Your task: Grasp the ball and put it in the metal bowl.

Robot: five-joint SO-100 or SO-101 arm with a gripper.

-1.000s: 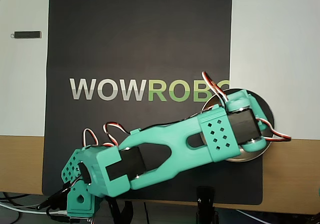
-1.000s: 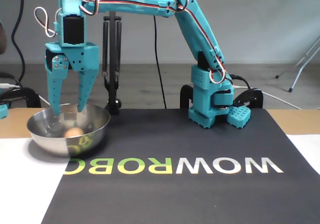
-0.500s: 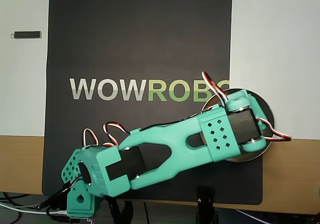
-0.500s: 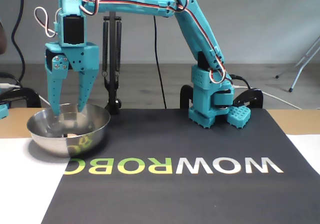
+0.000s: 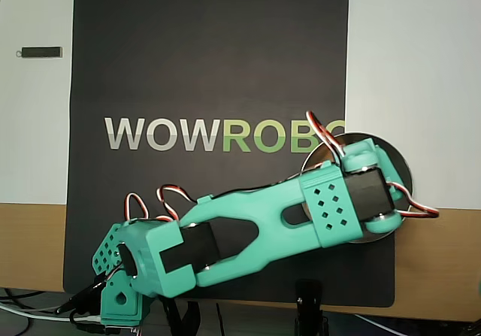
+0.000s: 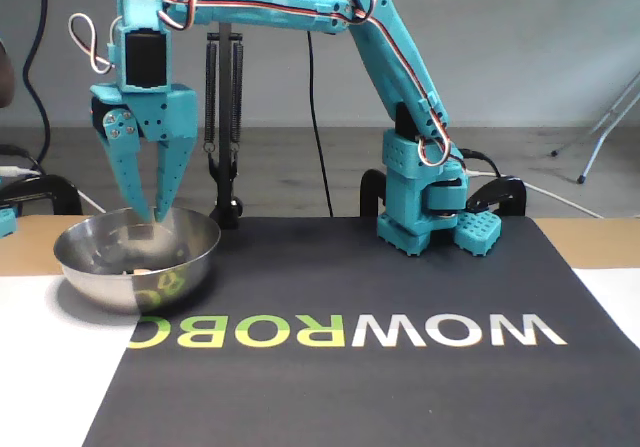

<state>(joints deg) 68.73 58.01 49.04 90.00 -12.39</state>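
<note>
The metal bowl [image 6: 100, 279] stands at the left of the fixed view, on the edge of the black mat. A thin tan sliver of the ball [image 6: 143, 270] shows just over the bowl's near wall; the rest is hidden inside. My gripper [image 6: 152, 217] hangs straight down over the bowl, its teal fingers [image 6: 128, 172] brought together at the tips with nothing between them. In the overhead view the wrist covers most of the bowl [image 5: 403, 177], and both the ball and the fingertips are hidden beneath it.
A black mat [image 6: 400, 367] with WOWROBO lettering covers the middle of the table. The arm's base [image 6: 425, 202] sits at its far edge. A black spring stand [image 6: 225, 117] rises behind the bowl. A small dark stick [image 5: 41, 52] lies on the white sheet.
The fingers, spread wide over the bowl before, have come together. The ball showed more fully in the bowl a second ago and has sunk to a sliver. The wrist has shifted slightly.
</note>
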